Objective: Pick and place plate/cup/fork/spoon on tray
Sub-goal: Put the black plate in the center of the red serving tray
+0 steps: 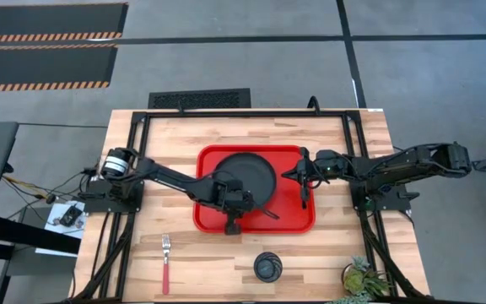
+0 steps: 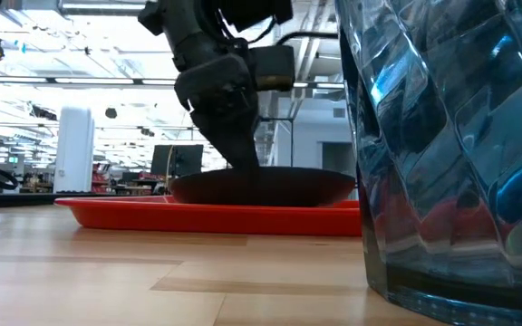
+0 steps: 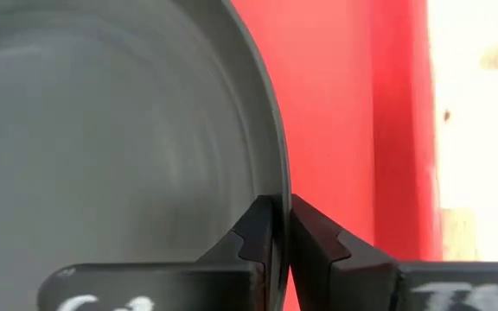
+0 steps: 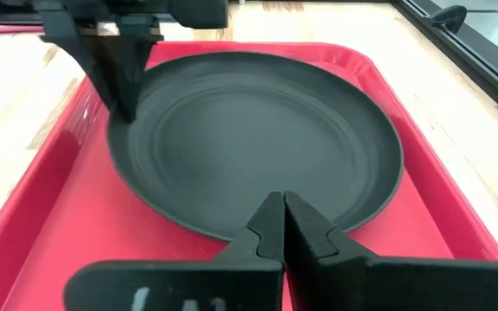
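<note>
The left tool (image 3: 279,226) pinches the plate (image 1: 246,178) by its rim, holding it on the tray (image 1: 209,215). The right tool (image 4: 281,226) is closed empty above the tray, beside the plate.

In your low view a glass object (image 2: 451,154) fills the right side, cut off by the picture's edge, and hides the tray's (image 2: 198,215) right end. The fork (image 1: 268,214) shows whole in the high view. The plate (image 3: 102,130) runs off the left wrist view.
</note>
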### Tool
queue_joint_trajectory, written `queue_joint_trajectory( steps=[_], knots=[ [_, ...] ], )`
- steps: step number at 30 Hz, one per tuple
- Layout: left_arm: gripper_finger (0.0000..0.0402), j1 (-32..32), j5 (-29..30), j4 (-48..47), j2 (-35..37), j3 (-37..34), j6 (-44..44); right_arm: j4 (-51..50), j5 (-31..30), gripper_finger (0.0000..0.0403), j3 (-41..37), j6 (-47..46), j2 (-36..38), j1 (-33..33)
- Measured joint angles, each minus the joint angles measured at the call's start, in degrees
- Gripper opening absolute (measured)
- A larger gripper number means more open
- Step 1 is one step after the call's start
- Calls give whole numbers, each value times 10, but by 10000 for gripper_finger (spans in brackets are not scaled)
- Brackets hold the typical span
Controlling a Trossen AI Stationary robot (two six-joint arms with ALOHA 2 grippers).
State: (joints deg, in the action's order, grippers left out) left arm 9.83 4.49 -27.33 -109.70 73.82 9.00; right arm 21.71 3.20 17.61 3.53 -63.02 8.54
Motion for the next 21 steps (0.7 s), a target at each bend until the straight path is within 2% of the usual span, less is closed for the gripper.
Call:
queue_joint_trajectory(
  steps=[8, 21],
  knots=[
    [17, -1, -12, 12, -20, 1, 13, -1, 0, 14, 0, 0, 0, -3],
    [67, -2, -4, -1, -20, 5, 20, -1, 0, 14, 0, 1, 0, -3]
  ],
)
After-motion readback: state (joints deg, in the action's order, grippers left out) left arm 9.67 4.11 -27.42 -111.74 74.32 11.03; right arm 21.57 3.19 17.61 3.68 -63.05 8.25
